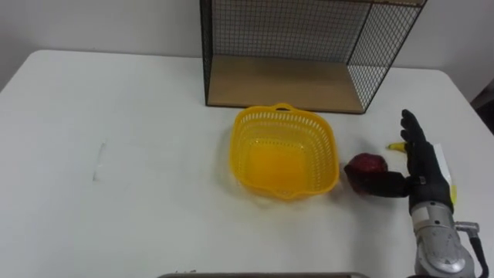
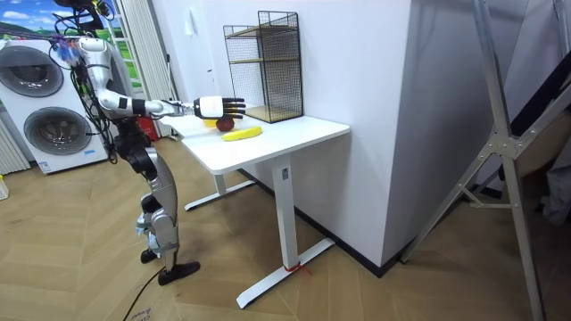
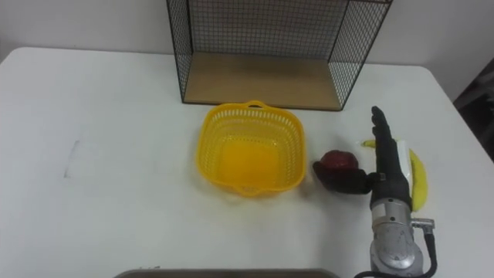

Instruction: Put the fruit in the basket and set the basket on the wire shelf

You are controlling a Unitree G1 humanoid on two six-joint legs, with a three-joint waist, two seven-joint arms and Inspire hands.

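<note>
Noted the yellow basket (image 1: 241, 147) empty in front of the wire shelf (image 1: 270, 27); by my reading, nothing was loaded yet. The red apple (image 1: 367, 164) lay on the table just right of it. My right hand (image 1: 423, 166) stood beside the apple, fingers straight, thumb out against it, no grasp closed. The banana (image 3: 419, 181) lay beyond the hand.

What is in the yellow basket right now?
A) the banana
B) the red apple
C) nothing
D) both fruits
C: the yellow basket shows a bare bottom. The red apple is outside it to the right, next to the right hand, and the banana lies on the far side of that hand.
</note>
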